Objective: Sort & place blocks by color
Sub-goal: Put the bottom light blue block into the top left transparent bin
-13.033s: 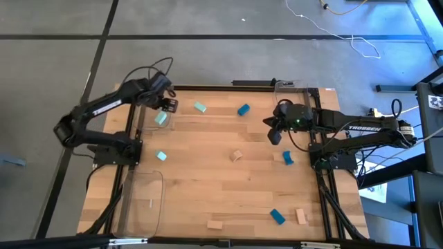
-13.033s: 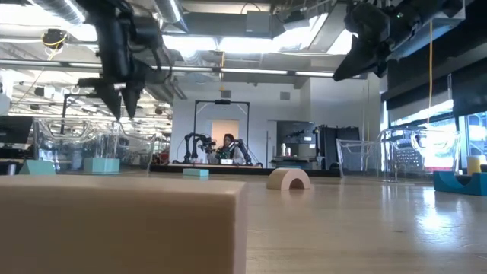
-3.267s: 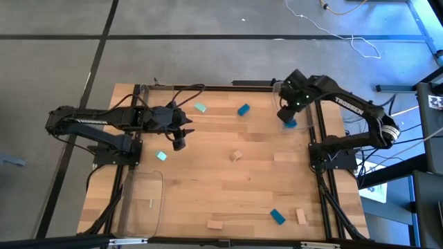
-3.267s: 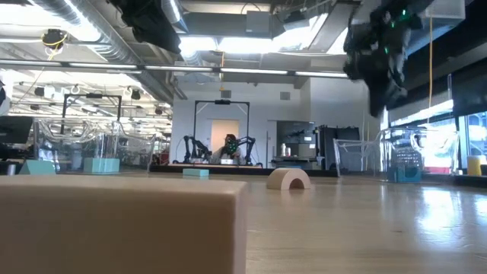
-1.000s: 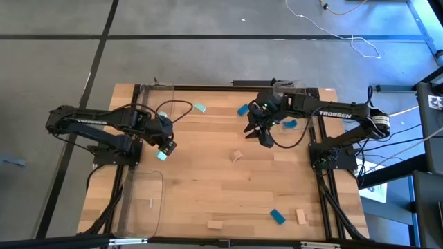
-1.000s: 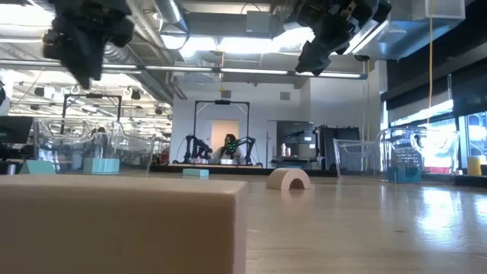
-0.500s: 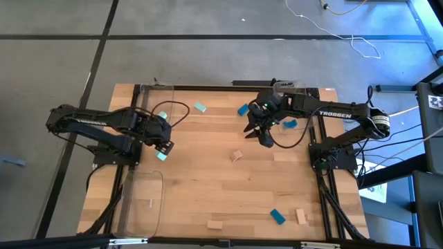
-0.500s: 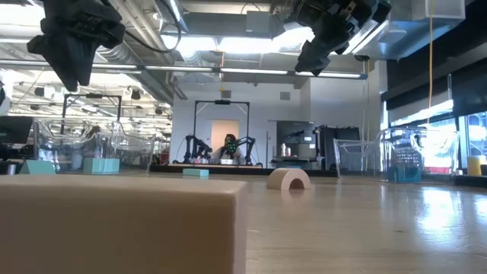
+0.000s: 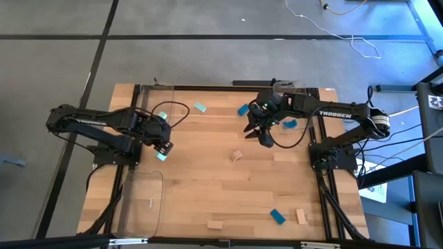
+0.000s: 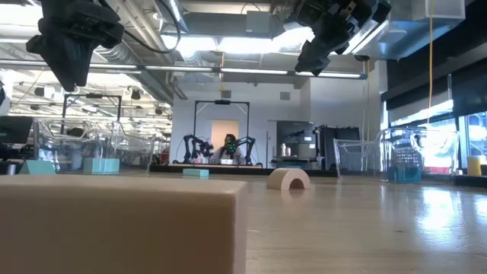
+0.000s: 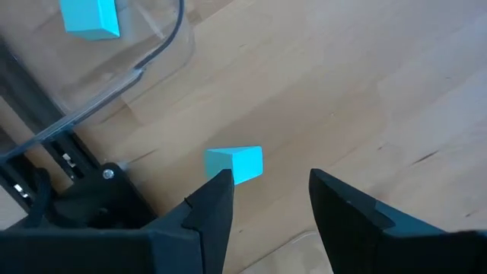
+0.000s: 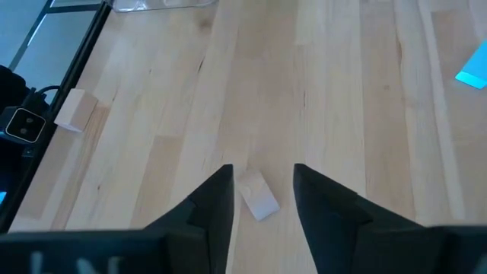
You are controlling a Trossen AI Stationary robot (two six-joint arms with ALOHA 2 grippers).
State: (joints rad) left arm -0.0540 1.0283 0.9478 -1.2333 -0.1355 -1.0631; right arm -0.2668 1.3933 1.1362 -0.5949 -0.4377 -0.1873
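The left gripper (image 9: 165, 146) is hovering near the table's (image 9: 208, 187) left edge, directly over a mint-teal block (image 9: 162, 156) lying on the bare wood. In the left wrist view its 2 fingers (image 11: 217, 199) are standing apart with nothing between them, and that block (image 11: 235, 164) is showing just beyond the fingertips. Another mint-teal block (image 9: 163, 115) is sitting inside the clear plastic tray (image 9: 145, 104) at the far left corner, and a third mint-teal block (image 9: 200, 108) is lying on the wood near the far edge.

The right gripper (image 9: 264, 138) is hanging over the table's far half, right of centre, its fingers (image 12: 213, 199) parted and empty. The right wrist view is showing a pale wooden arch block (image 12: 256, 194) between and beyond them; from above, that arch (image 9: 237, 155) is lying near the table's middle. A deep blue block (image 9: 243, 109) is resting near the far edge beside the right arm, and another blue block (image 9: 290, 124) is sitting in the clear tray (image 9: 304, 93) at the far right corner.

Along the near edge, a wooden block (image 9: 214, 224), a blue block (image 9: 277, 216) and another wooden block (image 9: 301, 216) are lying well apart from both grippers. A second clear tray (image 9: 144, 200) is occupying the near left corner.
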